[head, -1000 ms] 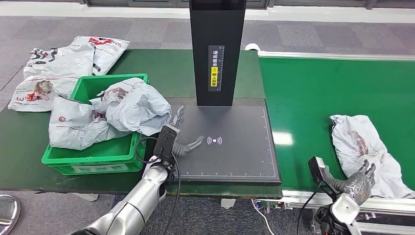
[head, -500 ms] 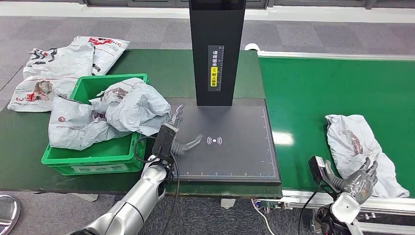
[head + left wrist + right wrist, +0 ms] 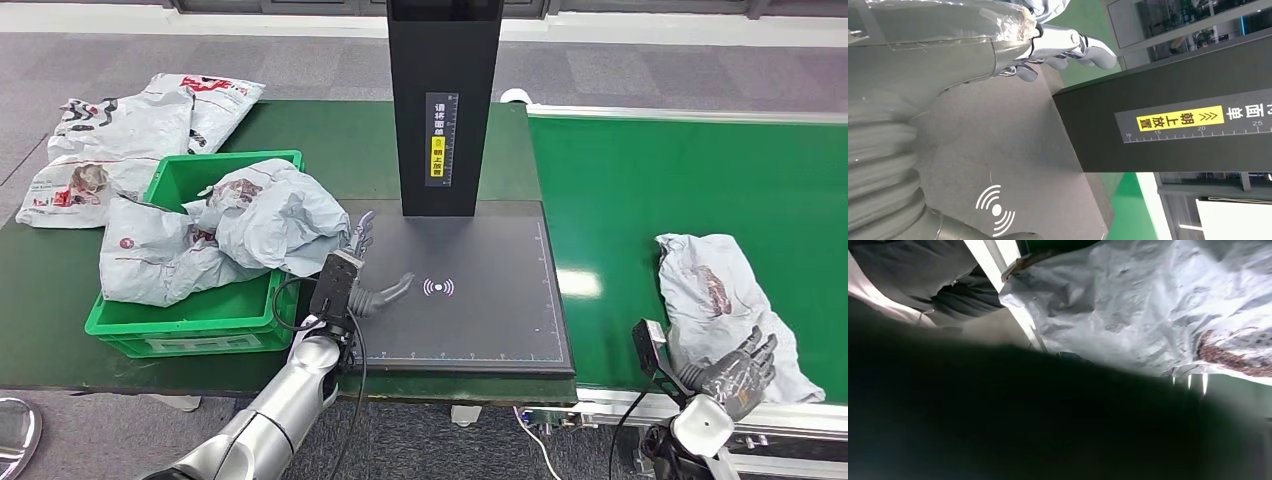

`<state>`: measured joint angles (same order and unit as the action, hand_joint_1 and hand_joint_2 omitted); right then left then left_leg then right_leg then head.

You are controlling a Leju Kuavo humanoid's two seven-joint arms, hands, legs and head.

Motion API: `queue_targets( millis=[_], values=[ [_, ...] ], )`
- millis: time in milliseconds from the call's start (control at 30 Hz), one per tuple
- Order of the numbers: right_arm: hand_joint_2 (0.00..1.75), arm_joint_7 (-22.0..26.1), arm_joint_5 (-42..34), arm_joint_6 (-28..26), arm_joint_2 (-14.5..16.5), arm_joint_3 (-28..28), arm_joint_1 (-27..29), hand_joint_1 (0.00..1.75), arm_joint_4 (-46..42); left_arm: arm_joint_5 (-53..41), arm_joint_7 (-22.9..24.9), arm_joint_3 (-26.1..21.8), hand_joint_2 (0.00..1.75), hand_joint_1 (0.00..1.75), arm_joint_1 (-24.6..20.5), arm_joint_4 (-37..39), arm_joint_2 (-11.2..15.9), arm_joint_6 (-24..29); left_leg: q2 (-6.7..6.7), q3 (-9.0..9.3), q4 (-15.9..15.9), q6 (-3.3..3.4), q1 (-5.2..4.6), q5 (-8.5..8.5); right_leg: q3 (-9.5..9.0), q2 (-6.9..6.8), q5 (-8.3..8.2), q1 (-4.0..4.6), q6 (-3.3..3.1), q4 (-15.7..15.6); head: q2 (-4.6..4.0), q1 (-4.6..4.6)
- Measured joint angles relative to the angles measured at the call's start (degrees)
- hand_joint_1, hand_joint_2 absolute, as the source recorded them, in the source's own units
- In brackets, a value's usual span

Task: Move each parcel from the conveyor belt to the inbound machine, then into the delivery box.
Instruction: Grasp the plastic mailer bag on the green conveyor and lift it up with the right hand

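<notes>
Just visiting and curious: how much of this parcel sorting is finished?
Done: crumpled grey plastic parcels already fill the green plastic crate. In hand: nothing is held; the left hand rests open over the dark scanner pad, and the right hand is open beside a grey parcel on the green conveyor belt. Left: scanning that parcel, then boxing it.
</notes>
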<state>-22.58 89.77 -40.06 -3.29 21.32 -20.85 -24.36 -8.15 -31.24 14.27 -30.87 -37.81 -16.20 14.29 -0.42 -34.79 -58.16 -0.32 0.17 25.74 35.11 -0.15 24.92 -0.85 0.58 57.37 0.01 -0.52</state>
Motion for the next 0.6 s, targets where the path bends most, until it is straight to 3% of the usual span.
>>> queue_targets(
  millis=[267, 600],
  values=[
    [1.75, -2.5, -0.05, 2.12, -0.63, -0.2, -0.01, 0.0, 1.0, 0.19, 0.09, 0.0, 1.75, 0.0, 0.0, -0.02, 0.03, -0.08, 0.0, 0.0, 0.0, 0.0, 0.0, 0.0, 0.0, 0.0, 0.0, 0.0, 0.0, 0.0, -0.01, 0.0],
    [1.75, -4.3, -0.63, 11.82, -1.54, -0.16, -0.05, 0.0, 3.6, 0.52, 0.1, 0.0, 1.75, 0.0, -0.01, 0.0, 0.12, -1.15, 0.01, 0.01, 0.0, 0.0, 0.0, 0.0, 0.01, 0.01, 0.0, 0.0, 0.0, -0.01, -0.01, 0.0]
  ],
)
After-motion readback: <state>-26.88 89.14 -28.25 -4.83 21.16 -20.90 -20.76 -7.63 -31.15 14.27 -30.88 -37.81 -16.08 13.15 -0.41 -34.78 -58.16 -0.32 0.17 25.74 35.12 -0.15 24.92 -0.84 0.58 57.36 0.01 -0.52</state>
